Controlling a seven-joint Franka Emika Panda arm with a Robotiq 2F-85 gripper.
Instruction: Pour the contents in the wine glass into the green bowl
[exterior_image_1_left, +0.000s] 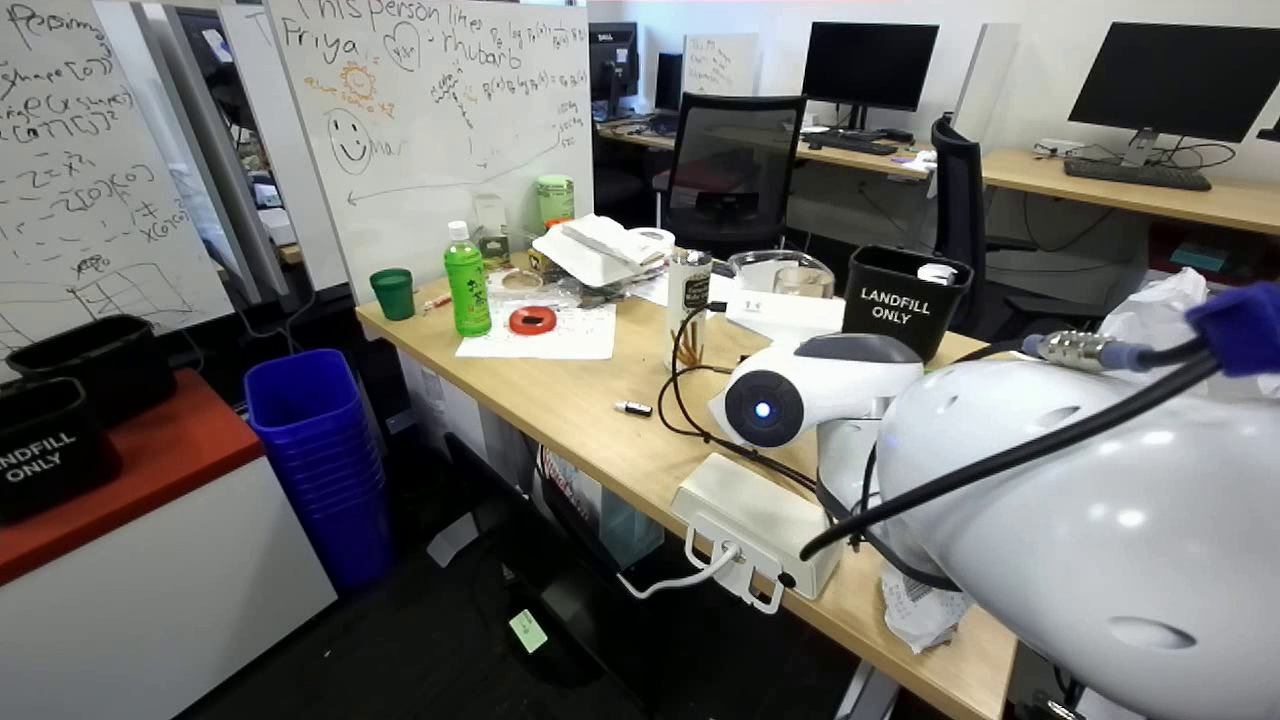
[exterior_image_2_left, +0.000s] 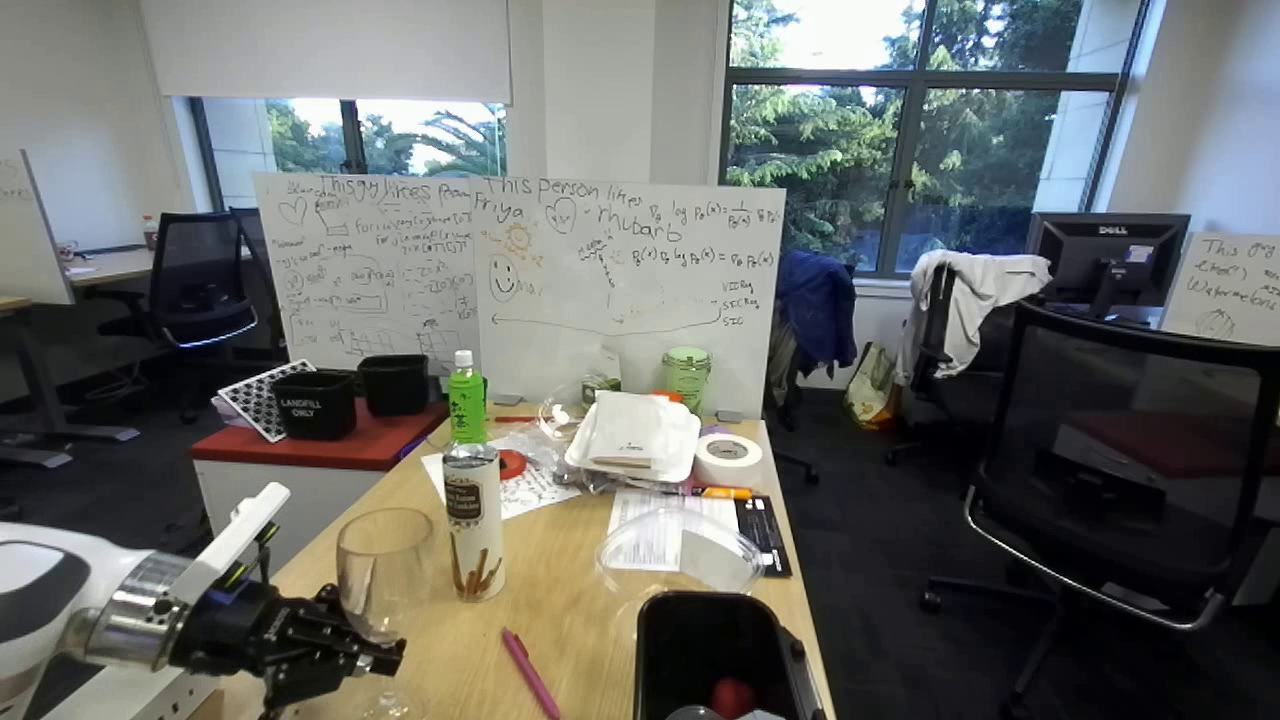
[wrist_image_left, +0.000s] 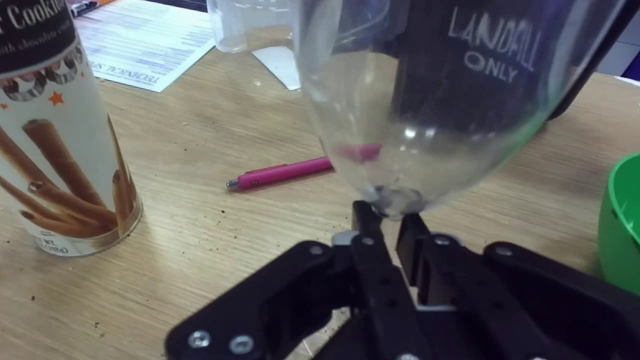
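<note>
Wine glass (exterior_image_2_left: 386, 550) upright in its grip, the end effector (wrist_image_left: 391, 225) of a white robot arm (exterior_image_1_left: 1080, 520) pinches the clear stem just below the rounded part, at a wood-grain tabletop (wrist_image_left: 210, 250); whether the foot touches the surface cannot be told, nor whether the glass holds anything. Just beyond it in the wrist view lies a pink pen (wrist_image_left: 282, 172), with a tall cookie canister (wrist_image_left: 65, 150) standing to the left. The green bowl (wrist_image_left: 620, 245), cut off by the right edge of that view, sits apart from the glass. A black bin (exterior_image_1_left: 890, 335) marked "LANDFILL ONLY" shows through the glass, and a printed sheet (wrist_image_left: 145, 45) lies farther back. Toward the far end of the tabletop, both exterior views show a white tray (exterior_image_2_left: 688, 430) topped with paper (exterior_image_2_left: 622, 425), a roll of white tape (exterior_image_2_left: 727, 462), a green drink bottle (exterior_image_1_left: 466, 285) with a white cap, and a red ring (exterior_image_1_left: 519, 318) on a marked white sheet (exterior_image_1_left: 580, 340). A dark green cup (exterior_image_1_left: 393, 295) stands near the corner in an exterior view, beside the bottle. Whiteboards (exterior_image_2_left: 640, 320) covered in handwriting and doodles rise behind the clutter.
</note>
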